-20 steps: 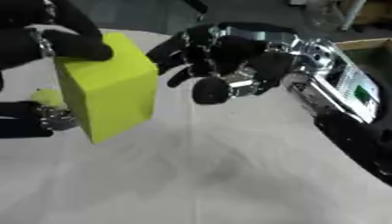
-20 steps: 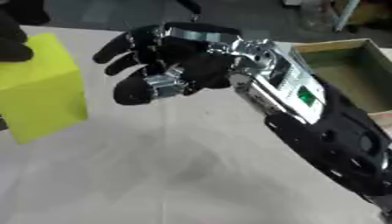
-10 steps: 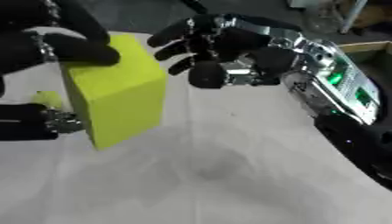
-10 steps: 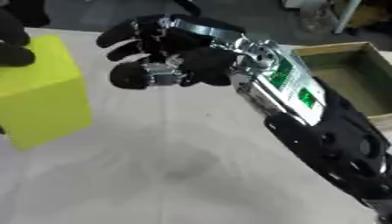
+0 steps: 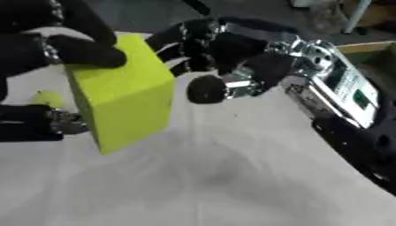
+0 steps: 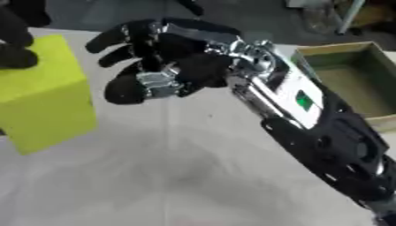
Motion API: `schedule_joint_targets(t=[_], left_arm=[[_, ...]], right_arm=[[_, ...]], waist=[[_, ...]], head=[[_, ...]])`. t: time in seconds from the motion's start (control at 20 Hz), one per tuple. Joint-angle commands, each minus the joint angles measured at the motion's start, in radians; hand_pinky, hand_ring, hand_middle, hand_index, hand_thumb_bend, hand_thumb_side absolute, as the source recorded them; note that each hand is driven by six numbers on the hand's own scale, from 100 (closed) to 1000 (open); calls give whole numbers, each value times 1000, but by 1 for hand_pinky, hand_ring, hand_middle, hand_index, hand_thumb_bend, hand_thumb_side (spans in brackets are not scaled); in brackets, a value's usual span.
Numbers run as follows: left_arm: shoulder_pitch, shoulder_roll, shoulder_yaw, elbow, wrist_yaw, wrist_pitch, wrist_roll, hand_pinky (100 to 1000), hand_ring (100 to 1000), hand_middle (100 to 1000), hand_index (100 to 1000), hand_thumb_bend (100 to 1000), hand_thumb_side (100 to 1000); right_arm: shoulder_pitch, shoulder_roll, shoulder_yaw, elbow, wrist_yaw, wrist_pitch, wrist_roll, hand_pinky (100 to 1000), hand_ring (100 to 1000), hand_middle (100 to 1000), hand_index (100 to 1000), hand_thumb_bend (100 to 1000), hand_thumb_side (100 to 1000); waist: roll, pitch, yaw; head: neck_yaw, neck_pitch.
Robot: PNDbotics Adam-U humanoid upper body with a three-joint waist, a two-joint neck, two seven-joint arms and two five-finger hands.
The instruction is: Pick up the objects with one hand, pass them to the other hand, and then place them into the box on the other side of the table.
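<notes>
Note that the left robot hand [image 5: 46, 53] is cut off by the frame's left edge. Its fingers hide part of a small yellow object [image 5: 46, 99]; identification is not possible. The box [image 6: 348, 81] is cropped at right.

The yellow-green block [image 5: 123, 92] looks matt and smooth, like foam or painted card. The right hand [image 6: 166, 66] is matt black plastic with bright silver metal at its joints; its forearm casing shines glossy. The table cover [image 5: 232, 185] is soft, creased white cloth. The box [image 6: 352, 86] seems tan cardboard with green inner sides.
</notes>
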Motion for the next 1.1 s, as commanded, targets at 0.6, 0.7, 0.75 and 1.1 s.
schedule_joint_targets(t=[0.6, 0.7, 0.75, 1.1], left_arm=[[-17, -9, 3, -11, 39, 15, 9, 524, 564, 559, 621, 446, 100], [-12, -11, 3, -11, 45, 20, 10, 519, 559, 556, 619, 439, 100], [-10, -13, 3, -11, 47, 22, 10, 517, 558, 555, 619, 437, 100], [2, -18, 3, -11, 42, 25, 12, 516, 557, 554, 617, 437, 100]], right_arm=[[-24, 29, 10, -20, 28, -16, -12, 847, 894, 881, 820, 686, 296], [-24, 36, 11, -20, 34, -10, -26, 849, 895, 883, 818, 691, 293], [-23, 39, 11, -20, 36, -6, -37, 849, 901, 877, 816, 670, 293], [-15, 47, 19, -20, 9, 19, -82, 849, 920, 879, 814, 693, 313]], waist=[[-12, 7, -2], [-13, 8, -2], [-14, 8, -3], [-21, 15, -2]], head=[[1, 6], [1, 6], [1, 6], [-6, 0]])
